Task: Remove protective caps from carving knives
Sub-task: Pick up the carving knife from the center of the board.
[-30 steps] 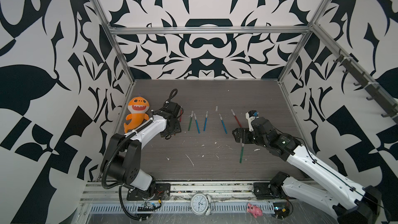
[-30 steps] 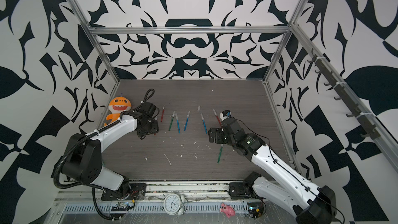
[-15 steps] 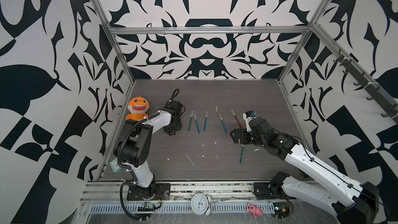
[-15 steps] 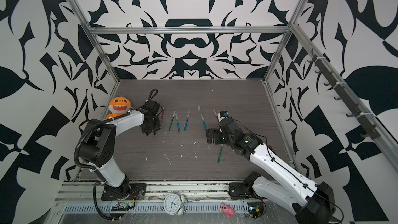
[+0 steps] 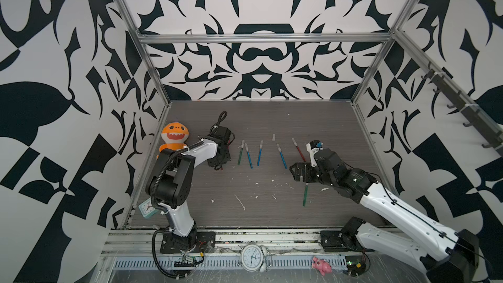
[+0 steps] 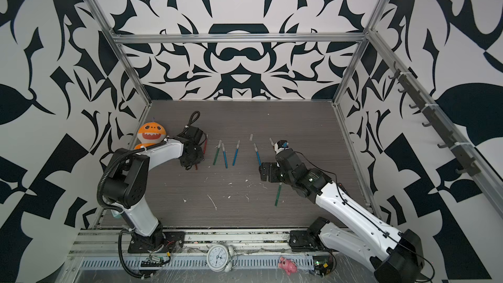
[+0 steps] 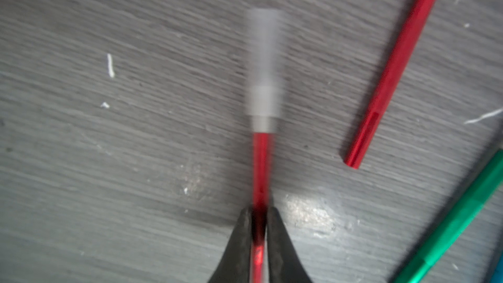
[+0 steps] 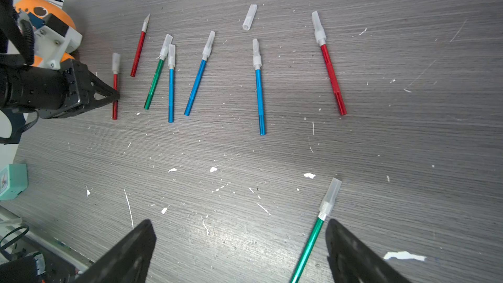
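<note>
The left arm's dark tapered fingers (image 7: 241, 240) are pinched tight on the glossy red handle of a thin capped carving knife (image 7: 260, 170). The handle's rear runs out of frame behind them. Its translucent whitish plastic cap (image 7: 263, 63), ahead of the fingertips, is smeared by blur. In both top views this grip is hard to make out beneath the wrist. Off to one side of those fingers, a second red metallic knife (image 7: 392, 69) and a green-handled knife (image 7: 457, 221) are cut off by the frame edges.

The right arm's black wedge-shaped fingers (image 8: 130, 251) stand spread wide, holding nothing. A slim green capped knife (image 8: 310, 243) lies between them, just beside one finger, its rear end cropped. Well beyond them, a loose hollow cap tube (image 8: 249, 17) lies alone on the grey wood-grain worktop (image 8: 408, 132), which is scattered with white flecks (image 8: 309, 176).
</note>
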Available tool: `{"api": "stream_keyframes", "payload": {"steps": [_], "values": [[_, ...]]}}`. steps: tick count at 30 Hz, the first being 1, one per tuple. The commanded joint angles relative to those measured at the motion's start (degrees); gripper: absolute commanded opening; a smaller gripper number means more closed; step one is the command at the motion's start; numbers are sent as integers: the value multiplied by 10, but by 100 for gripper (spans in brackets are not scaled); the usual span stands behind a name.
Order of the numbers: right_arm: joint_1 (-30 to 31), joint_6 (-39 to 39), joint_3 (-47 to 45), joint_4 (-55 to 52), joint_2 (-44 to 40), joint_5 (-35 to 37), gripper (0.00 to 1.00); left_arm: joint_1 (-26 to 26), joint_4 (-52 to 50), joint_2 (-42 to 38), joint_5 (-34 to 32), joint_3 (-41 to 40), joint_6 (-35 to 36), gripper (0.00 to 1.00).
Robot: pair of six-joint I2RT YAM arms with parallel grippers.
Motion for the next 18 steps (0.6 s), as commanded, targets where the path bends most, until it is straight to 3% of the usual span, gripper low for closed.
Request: {"api": "stream_keyframes", "payload": {"steps": [1, 5, 11, 18], "values": [[6, 12, 1, 21, 1, -2, 99, 1, -11, 17, 11, -26, -5, 10], [8, 14, 2, 27, 10, -5, 99, 1, -13, 1, 21, -29, -4, 0], [10, 24, 10, 51, 37, -36, 99, -9, -26, -47, 35, -32, 1, 0], [9, 39, 46, 93, 90, -97, 100, -67, -46, -152, 52, -55, 30, 0]]}}
